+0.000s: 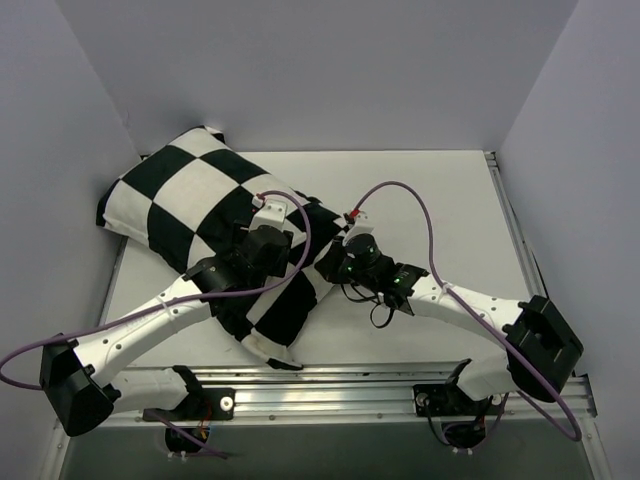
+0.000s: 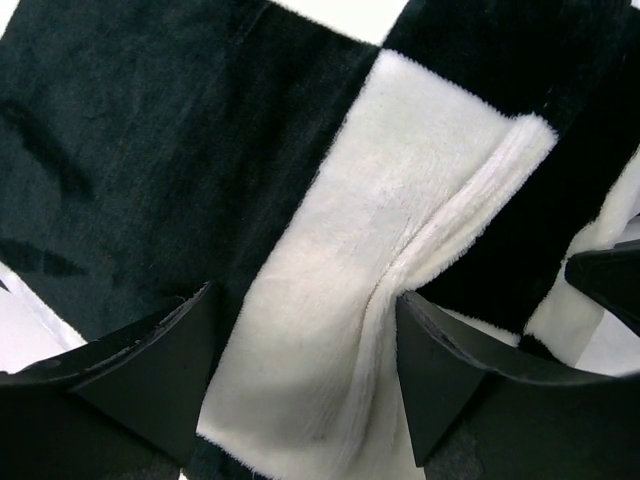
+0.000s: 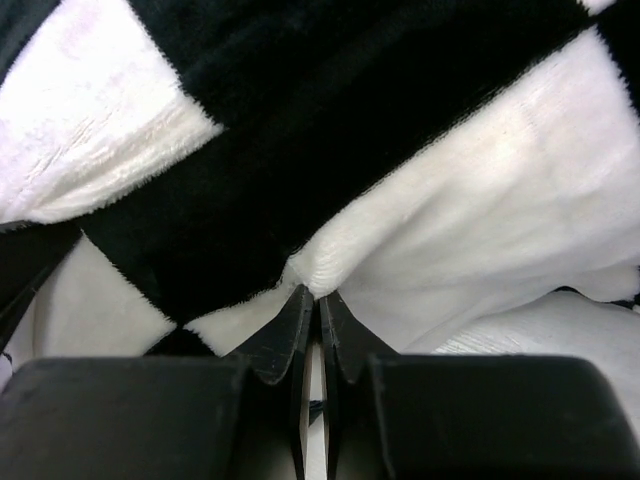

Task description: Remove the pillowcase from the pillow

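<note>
The black and white checkered pillowcase (image 1: 190, 195) lies slantwise from the far left to the near middle, with the pillow inside it. A plain white bulge (image 1: 268, 349) shows at its near end. I cannot tell if that is the pillow. My left gripper (image 1: 266, 246) rests on the case's middle, open, with a white fold (image 2: 330, 330) between its fingers (image 2: 165, 355). My right gripper (image 1: 338, 262) is at the case's right edge, shut on a pinch of white pillowcase fabric (image 3: 325, 268). A finer plain white surface (image 3: 540, 335) shows below it.
The white table (image 1: 440, 200) has grey walls on the left, far and right sides. An aluminium rail (image 1: 330, 395) runs along the near edge by the arm bases. Purple cables (image 1: 425, 215) loop above both arms.
</note>
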Robot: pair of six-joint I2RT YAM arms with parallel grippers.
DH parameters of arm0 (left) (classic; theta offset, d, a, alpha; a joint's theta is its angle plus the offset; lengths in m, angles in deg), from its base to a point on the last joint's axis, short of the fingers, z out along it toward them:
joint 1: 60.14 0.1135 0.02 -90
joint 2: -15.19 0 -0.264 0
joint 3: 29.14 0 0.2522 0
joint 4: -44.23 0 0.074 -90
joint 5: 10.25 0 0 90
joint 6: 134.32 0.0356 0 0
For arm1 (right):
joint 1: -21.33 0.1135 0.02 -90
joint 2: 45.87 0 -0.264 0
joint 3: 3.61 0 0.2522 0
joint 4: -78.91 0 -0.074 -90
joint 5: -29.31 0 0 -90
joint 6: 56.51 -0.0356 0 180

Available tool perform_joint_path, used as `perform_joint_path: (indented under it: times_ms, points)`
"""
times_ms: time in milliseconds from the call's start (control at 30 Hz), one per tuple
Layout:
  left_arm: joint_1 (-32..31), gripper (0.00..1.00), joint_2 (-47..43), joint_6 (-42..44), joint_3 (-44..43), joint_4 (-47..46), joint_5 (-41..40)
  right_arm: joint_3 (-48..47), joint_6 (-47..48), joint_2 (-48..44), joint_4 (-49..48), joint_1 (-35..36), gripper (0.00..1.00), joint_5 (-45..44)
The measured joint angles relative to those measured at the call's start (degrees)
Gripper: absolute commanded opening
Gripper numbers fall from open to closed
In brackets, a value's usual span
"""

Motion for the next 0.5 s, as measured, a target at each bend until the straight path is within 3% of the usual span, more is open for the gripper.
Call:
perform_joint_path:
  times_ms: [200,433,500]
  points:
    - [1.2,0.70,-0.9,-1.9,0.4,0.0,0.0,3.4,-0.1,-1.5,-1.7,-0.7,0.00,0.3]
    - [3.4,0.48,-1.6,-3.6,0.4,0.0,-0.4,8.0,-1.0,-7.1,-0.9,-5.3,0.00,2.9]
    - [3.8,0.36,-1.6,-4.2,0.4,-0.2,-0.5,8.9,-1.2,-8.5,-0.2,-6.6,0.00,3.3]
